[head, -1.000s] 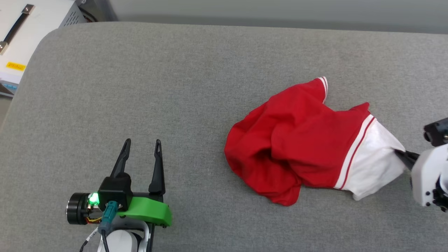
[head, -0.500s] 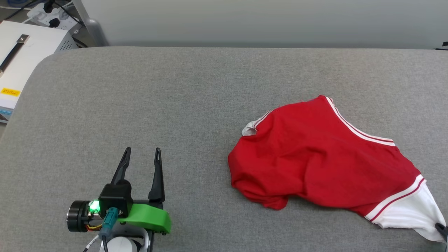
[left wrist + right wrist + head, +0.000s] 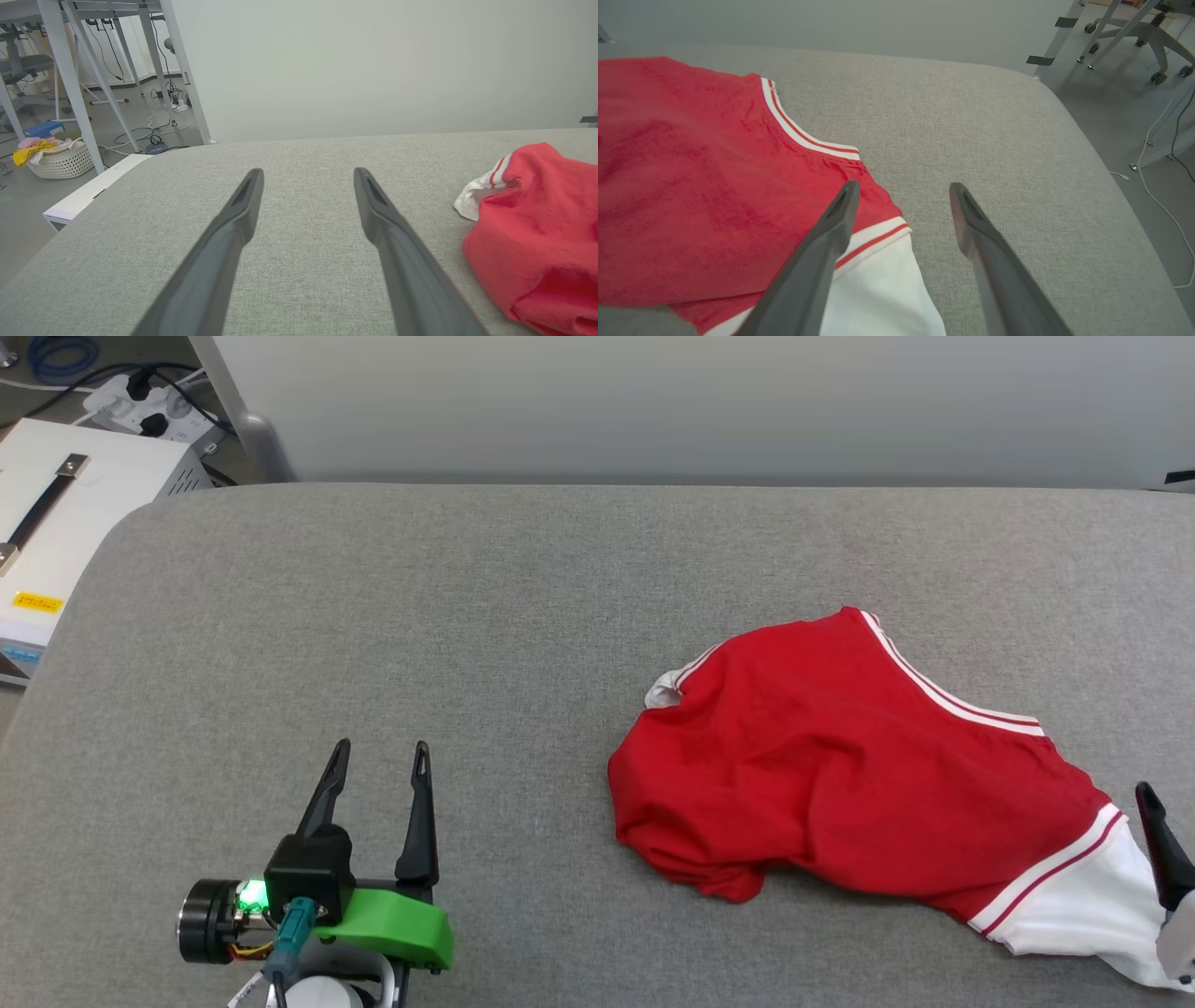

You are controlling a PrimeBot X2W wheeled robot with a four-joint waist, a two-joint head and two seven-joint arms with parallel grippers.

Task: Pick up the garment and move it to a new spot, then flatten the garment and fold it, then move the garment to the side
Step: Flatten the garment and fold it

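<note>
Left tool [image 3: 381, 747] at near edge, fingers spread wide, nothing between them. Right tool [image 3: 904, 185] also wide, gripping nothing (one finger over the white sleeve [image 3: 878, 289], other over bare surface [image 3: 467, 616]). Garment [image 3: 840, 775] lies crumpled on the surface's right half, well apart from left tool. White box [image 3: 84, 513] past far-left corner

The tabletop [image 3: 467, 616] is padded in grey woven fabric, with rounded corners and a wide bare stretch on the left. A red garment [image 3: 840, 775] lies rumpled on its right part. The garment's white sleeve, set off by red-and-white stripe trim, lies toward the near right edge.
</note>
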